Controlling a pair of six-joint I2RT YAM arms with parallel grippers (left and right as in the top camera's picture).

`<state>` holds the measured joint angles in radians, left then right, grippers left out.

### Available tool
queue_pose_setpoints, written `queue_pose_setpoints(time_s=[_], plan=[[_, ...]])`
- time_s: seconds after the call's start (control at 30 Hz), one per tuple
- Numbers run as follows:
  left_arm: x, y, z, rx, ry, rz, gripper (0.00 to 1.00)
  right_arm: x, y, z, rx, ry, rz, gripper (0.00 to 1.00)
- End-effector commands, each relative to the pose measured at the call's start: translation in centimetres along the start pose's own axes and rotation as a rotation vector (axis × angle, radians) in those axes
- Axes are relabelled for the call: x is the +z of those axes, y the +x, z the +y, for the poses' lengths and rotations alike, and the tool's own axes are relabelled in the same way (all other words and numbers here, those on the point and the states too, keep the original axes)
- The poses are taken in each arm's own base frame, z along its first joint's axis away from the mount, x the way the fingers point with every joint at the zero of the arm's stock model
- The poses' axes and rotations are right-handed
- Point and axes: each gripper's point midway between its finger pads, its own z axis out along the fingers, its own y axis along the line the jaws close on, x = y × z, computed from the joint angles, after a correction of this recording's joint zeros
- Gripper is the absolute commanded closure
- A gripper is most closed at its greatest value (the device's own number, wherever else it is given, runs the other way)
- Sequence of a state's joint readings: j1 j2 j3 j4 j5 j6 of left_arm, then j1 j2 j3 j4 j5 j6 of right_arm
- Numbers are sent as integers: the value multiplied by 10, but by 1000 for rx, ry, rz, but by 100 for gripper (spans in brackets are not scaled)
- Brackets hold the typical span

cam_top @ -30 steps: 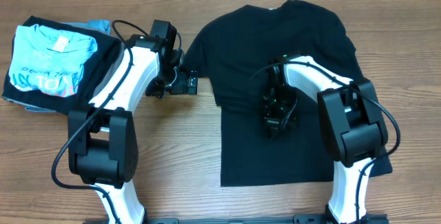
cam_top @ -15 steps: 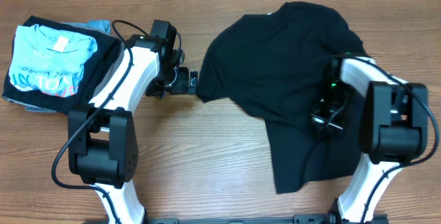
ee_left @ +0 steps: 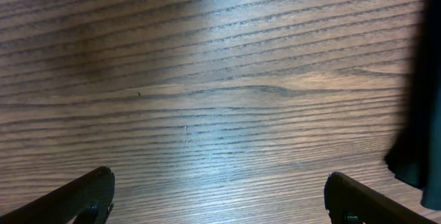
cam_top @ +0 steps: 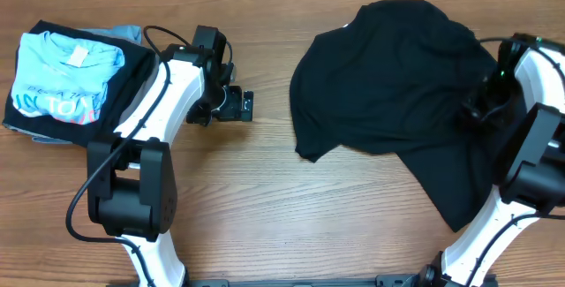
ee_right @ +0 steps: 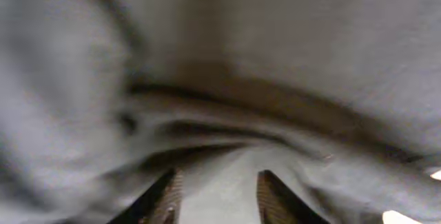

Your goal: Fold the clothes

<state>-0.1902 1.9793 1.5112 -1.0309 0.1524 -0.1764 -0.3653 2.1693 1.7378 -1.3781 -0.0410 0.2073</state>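
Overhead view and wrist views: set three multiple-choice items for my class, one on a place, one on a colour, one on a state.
1. Where does the black T-shirt lie?
A) rumpled on the right side of the table
B) flat at its left edge
C) draped over the left arm

2. What colour is the top garment of the folded pile at the left?
A) yellow
B) light blue
C) green

3. How is the left gripper?
A) shut on the shirt
B) shut and empty
C) open over bare wood

Key: 1 A, the overhead view shows it bunched at the right. 2 B, it is pale blue with lettering. 3 C, its fingers stand wide apart above bare table.
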Motion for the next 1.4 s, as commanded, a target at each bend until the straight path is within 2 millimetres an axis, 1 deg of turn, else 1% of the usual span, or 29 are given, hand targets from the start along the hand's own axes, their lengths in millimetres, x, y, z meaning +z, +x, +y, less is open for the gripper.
queue_pose_setpoints(time_s=[0.0,0.07,0.1,0.2,0.23,0.3,0.33,0.4,0.43,0.47,0.5,0.57,0.6,0.67,0.7,0.8,0.9,0.97,1.03,1.07,1.1,1.17,1.23,1.27,1.37], plan=[[-4,0,1,24,-5,-10,0,-19,1,23,-73,-95,-4,53],[-4,0,1,24,-5,-10,0,-23,8,24,-70,-103,24,51],[-4,-6,-1,23,1,-34,0,-25,13,25,-68,-111,43,50],[-8,-41,-9,42,32,-178,0,-25,22,28,-67,-122,81,48],[-9,-46,-14,34,62,-196,0,-25,23,29,-70,-124,83,47],[-10,-44,-27,24,138,-185,0,-25,27,35,-80,-136,94,46],[-12,-44,-39,35,208,-186,0,-25,28,39,-90,-135,94,46],[-23,-45,-77,54,417,-180,0,-24,30,47,-113,-131,90,46],[-28,-43,-91,43,484,-169,3,-24,32,51,-123,-129,90,46],[-29,-39,-109,17,533,-141,2,-23,35,56,-139,-124,93,46],[-24,-32,-119,-1,526,-114,0,-23,38,61,-156,-119,96,46],[-10,-16,-143,15,496,-70,0,-21,45,70,-186,-106,104,45],[-3,-5,-159,30,480,-49,0,-20,49,73,-201,-96,109,45],[10,13,-189,64,450,-29,0,-19,55,74,-225,-52,116,45],[15,20,-199,77,417,-34,0,-19,56,73,-230,-36,115,45],[27,30,-201,38,280,-67,0,-20,65,70,-227,-25,156,45],[32,42,-202,48,243,-44,0,-18,76,67,-248,-25,203,46],[34,50,-195,39,218,-9,0,-17,82,76,-295,-93,229,46],[34,52,-184,22,191,15,0,-20,87,87,-334,-174,244,46],[34,51,-176,17,175,19,0,-22,89,88,-344,-188,248,46],[34,48,-164,19,152,22,0,-25,92,86,-344,-182,253,46],[33,44,-147,-5,146,40,0,-32,98,84,-350,-176,255,46],[31,41,-141,5,174,56,0,-37,99,78,-320,-131,235,46],[32,41,-137,0,179,62,0,-40,97,68,-264,-66,211,46],[41,44,-134,0,180,62,0,-44,93,56,-200,11,176,46]])
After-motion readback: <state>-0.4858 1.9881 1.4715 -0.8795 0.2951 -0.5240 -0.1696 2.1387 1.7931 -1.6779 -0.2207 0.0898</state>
